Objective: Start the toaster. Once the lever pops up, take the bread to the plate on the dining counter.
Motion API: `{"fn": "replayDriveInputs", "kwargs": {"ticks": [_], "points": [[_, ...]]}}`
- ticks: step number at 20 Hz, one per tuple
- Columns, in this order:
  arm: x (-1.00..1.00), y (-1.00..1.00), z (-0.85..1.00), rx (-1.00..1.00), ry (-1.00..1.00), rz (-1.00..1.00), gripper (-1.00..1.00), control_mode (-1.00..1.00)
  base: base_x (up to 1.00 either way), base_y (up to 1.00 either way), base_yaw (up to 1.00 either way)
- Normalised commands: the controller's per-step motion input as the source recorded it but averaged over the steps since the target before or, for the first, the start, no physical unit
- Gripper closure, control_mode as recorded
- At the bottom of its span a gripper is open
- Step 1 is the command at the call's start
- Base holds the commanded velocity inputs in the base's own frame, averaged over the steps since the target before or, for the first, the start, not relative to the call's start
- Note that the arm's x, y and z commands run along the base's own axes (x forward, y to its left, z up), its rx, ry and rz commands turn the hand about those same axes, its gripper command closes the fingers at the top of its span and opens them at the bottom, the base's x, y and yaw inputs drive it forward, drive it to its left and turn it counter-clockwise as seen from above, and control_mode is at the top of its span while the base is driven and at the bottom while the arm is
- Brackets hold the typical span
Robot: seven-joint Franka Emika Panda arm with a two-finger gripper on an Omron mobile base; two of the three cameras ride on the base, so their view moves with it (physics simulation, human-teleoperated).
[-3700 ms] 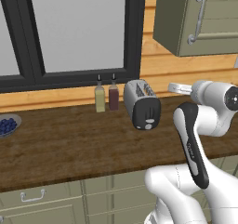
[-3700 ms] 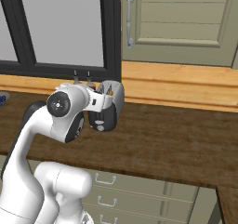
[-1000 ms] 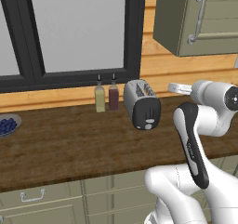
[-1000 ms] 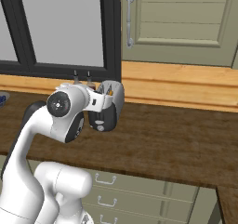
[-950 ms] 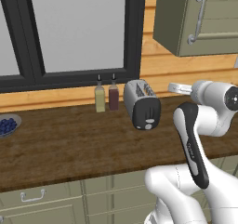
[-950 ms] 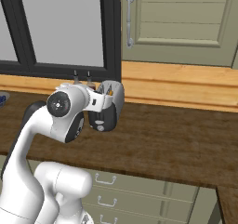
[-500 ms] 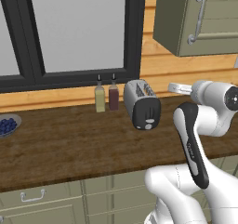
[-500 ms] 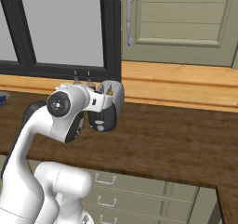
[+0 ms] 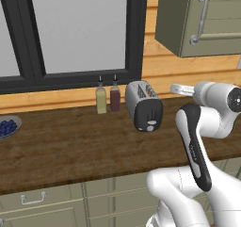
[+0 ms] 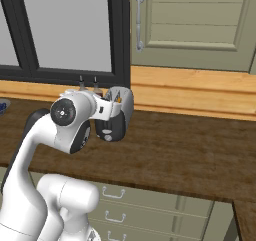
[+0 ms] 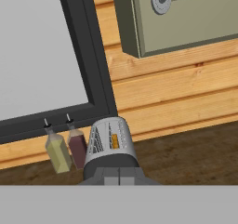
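Waiting for the small silver 2-slot toaster with its rounded black end panel (image 9: 143, 105) to pop up looks to be the step in hand, and it is already started: the small pale grey lever knob (image 9: 149, 127) sits low on that black panel with nothing touching it, and the orange-brown edge of the square bread slice (image 11: 114, 141) shows in 1 of the 2 slots. The toaster stands on the dark wood-grain worktop above grey-green drawered cabinets (image 9: 75, 146), near the back wall under the black-framed window (image 9: 80, 33), just beside 2 small bottles, 1 pale yellow-green (image 9: 100, 100) and 1 dark red (image 9: 115, 98); a grey bowl of blue berries (image 9: 8, 126) sits well apart at the left end. The two-finger gripper (image 11: 120, 175) has its dark tips pressed together, holding nothing, and it hovers short of the toaster's near end and pointed at it. The white arm is folded high, elbow bent, with the hand held level at about toaster-top height to the right of the toaster in the left base view. By my judgement, the next move calls for holding still until the lever pops up and then lifting out the bread, taking care not to shove the light toaster backwards toward the bottles.
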Motion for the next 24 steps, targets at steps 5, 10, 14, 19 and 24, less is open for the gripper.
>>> {"fn": "replayDriveInputs", "kwargs": {"ticks": [5,10,14,19,24], "points": [[0.00,0.00,0.00,0.00,0.00,0.00,1.00,-1.00,0.00,0.00,0.00],[0.00,0.00,0.00,0.00,0.00,0.00,1.00,-1.00,0.00,0.00,0.00],[0.00,0.00,0.00,0.00,0.00,0.00,1.00,-1.00,0.00,0.00,0.00],[0.00,0.00,0.00,0.00,0.00,0.00,1.00,-1.00,0.00,0.00,0.00],[0.00,0.00,0.00,0.00,0.00,0.00,1.00,-1.00,0.00,0.00,0.00]]}}
